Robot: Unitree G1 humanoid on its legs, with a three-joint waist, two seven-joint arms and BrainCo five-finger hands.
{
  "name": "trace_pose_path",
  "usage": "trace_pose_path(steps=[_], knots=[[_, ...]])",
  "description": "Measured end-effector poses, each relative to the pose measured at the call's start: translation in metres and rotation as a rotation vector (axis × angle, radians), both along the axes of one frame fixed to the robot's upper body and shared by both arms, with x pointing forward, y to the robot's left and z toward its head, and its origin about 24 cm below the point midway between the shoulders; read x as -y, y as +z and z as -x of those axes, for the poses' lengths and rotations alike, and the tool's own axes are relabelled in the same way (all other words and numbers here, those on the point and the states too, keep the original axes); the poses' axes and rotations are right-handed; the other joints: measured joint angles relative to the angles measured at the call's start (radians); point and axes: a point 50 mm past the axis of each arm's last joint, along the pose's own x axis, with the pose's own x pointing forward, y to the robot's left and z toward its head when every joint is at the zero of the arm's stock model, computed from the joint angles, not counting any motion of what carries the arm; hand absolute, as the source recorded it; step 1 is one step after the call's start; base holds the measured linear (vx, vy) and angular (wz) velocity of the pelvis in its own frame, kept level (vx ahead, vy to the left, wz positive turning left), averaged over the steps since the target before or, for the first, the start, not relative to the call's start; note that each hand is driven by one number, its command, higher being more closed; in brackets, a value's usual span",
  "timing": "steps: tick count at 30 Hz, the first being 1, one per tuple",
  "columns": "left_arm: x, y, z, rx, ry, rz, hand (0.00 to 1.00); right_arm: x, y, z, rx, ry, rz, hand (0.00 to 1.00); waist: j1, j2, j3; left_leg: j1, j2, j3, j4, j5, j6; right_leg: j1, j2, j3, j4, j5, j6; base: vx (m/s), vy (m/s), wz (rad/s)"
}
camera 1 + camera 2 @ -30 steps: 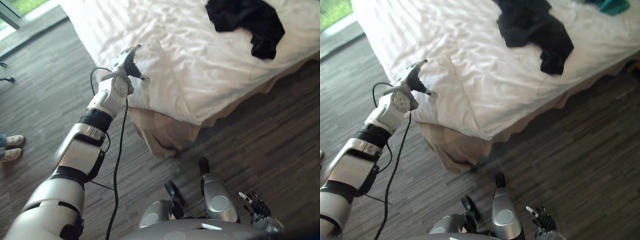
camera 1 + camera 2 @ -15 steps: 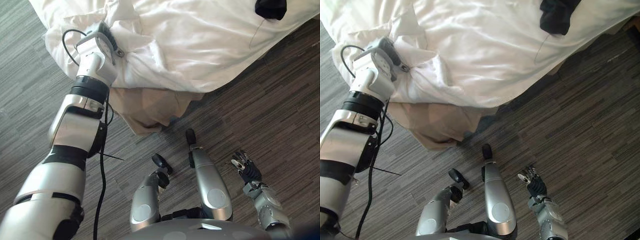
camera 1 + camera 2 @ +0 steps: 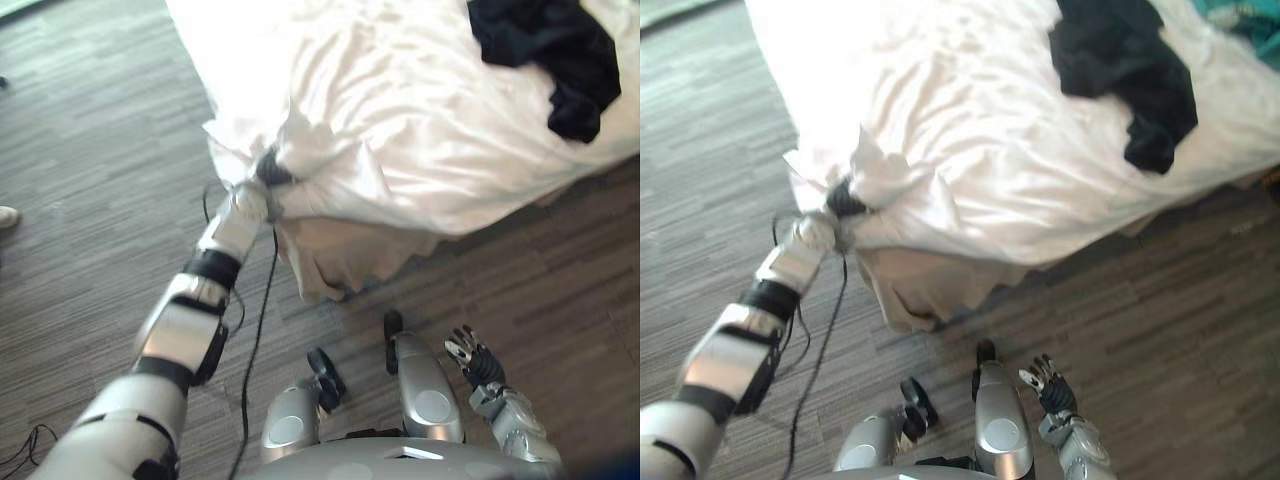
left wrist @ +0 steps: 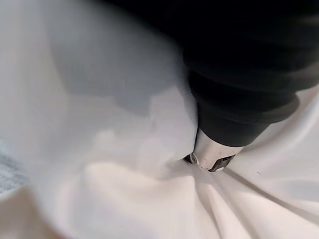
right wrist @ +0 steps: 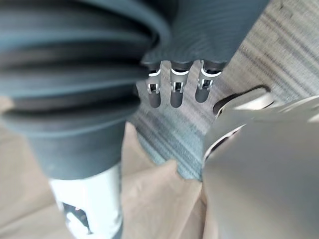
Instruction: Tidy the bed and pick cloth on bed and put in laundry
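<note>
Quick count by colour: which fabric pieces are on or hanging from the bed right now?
White: 1, the bedsheet
Black: 1, the black cloth lying on the sheet
Teal: 1, the teal cloth at the far edge, mostly cut off
Beige: 1, the bed skirt hanging below the corner
Total: 4

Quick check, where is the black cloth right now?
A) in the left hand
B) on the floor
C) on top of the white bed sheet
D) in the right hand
C: the crumpled black cloth lies on the white bed sheet, apart from the left hand at the sheet's corner.
</note>
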Motion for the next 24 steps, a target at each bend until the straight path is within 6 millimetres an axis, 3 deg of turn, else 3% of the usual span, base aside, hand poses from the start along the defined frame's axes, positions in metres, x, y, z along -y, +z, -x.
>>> trace_pose_path(steps=[4, 5, 7, 9, 13, 16, 17, 19, 20, 22, 24], knots=[[0.011, -0.054, 0.06, -0.14, -0.029, 0.153, 1.0, 0.002, -0.013, 0.022, -0.122, -0.062, -0.001, 0.0, 0.036, 0.033, -0.057, 0.057, -0.012, -0.057, -0.051, 0.022, -0.002, 0.109, 0.002, -0.052, -0.091, 0.009, 0.014, 0.07, 0.018, 0.38], [0.015, -0.06, 0.068, -0.154, -0.031, 0.197, 0.0, 0.002, -0.015, 0.027, -0.145, -0.065, 0.002, 0.0, 0.04, 0.035, -0.07, 0.066, -0.011, -0.057, -0.054, 0.022, -0.002, 0.124, 0.006, -0.051, -0.11, 0.013, 0.019, 0.07, 0.021, 0.13], [0.027, -0.076, 0.088, -0.202, -0.01, 0.293, 0.0, 0.002, -0.022, 0.044, -0.225, -0.085, 0.007, 0.0, 0.054, 0.041, -0.129, 0.087, -0.011, -0.075, -0.069, 0.023, -0.001, 0.176, 0.019, -0.061, -0.176, 0.031, 0.03, 0.09, 0.014, 0.11], [0.025, -0.088, 0.097, -0.258, 0.017, 0.325, 0.0, 0.001, -0.024, 0.049, -0.256, -0.082, 0.002, 0.0, 0.05, 0.044, -0.154, 0.102, -0.01, -0.086, -0.081, 0.023, -0.001, 0.21, 0.028, -0.072, -0.222, 0.048, 0.033, 0.07, 0.005, 0.1], [0.02, -0.125, 0.115, -0.423, 0.12, 0.342, 0.0, -0.005, -0.03, 0.058, -0.32, -0.074, -0.02, 0.0, 0.057, 0.03, -0.168, 0.115, -0.011, -0.111, -0.082, 0.025, 0.002, 0.264, 0.048, -0.074, -0.305, 0.087, 0.035, 0.02, -0.004, -0.01], [0.014, -0.154, 0.133, -0.519, 0.335, 0.426, 0.0, -0.011, -0.035, 0.068, -0.369, -0.077, -0.043, 0.0, 0.08, 0.003, -0.174, 0.125, -0.009, -0.114, -0.081, 0.025, 0.002, 0.3, 0.063, -0.073, -0.371, 0.116, 0.029, 0.02, -0.02, -0.07], [0.01, -0.163, 0.14, -0.546, 0.476, 0.536, 0.0, -0.013, -0.037, 0.069, -0.38, -0.078, -0.05, 0.0, 0.081, -0.008, -0.173, 0.133, -0.009, -0.121, -0.081, 0.025, 0.002, 0.324, 0.067, -0.074, -0.389, 0.121, 0.028, 0.0, -0.042, 0.0], [0.003, -0.18, 0.157, -0.611, 0.702, 0.725, 0.0, -0.015, -0.038, 0.07, -0.39, -0.076, -0.057, 0.0, 0.082, -0.016, -0.176, 0.159, -0.01, -0.145, -0.079, 0.025, 0.002, 0.359, 0.068, -0.075, -0.406, 0.121, 0.028, 0.02, -0.044, 0.0], [0.001, -0.185, 0.163, -0.642, 0.734, 0.733, 0.0, -0.015, -0.038, 0.071, -0.392, -0.074, -0.056, 0.0, 0.082, -0.015, -0.178, 0.162, -0.01, -0.148, -0.08, 0.025, 0.002, 0.363, 0.068, -0.075, -0.408, 0.121, 0.028, 0.0, 0.0, 0.0], [-0.008, -0.207, 0.197, -0.797, 0.871, 0.72, 0.0, -0.014, -0.038, 0.071, -0.395, -0.07, -0.053, 0.0, 0.083, -0.014, -0.177, 0.166, -0.01, -0.158, -0.081, 0.025, 0.002, 0.371, 0.069, -0.075, -0.421, 0.125, 0.025, 0.0, 0.0, 0.0], [-0.019, -0.225, 0.25, -0.959, 1.042, 0.683, 0.0, -0.015, -0.039, 0.071, -0.404, -0.077, -0.059, 0.0, 0.087, -0.019, -0.173, 0.171, -0.009, -0.163, -0.082, 0.025, 0.002, 0.371, 0.072, -0.075, -0.424, 0.127, 0.024, 0.0, -0.008, 0.02]])
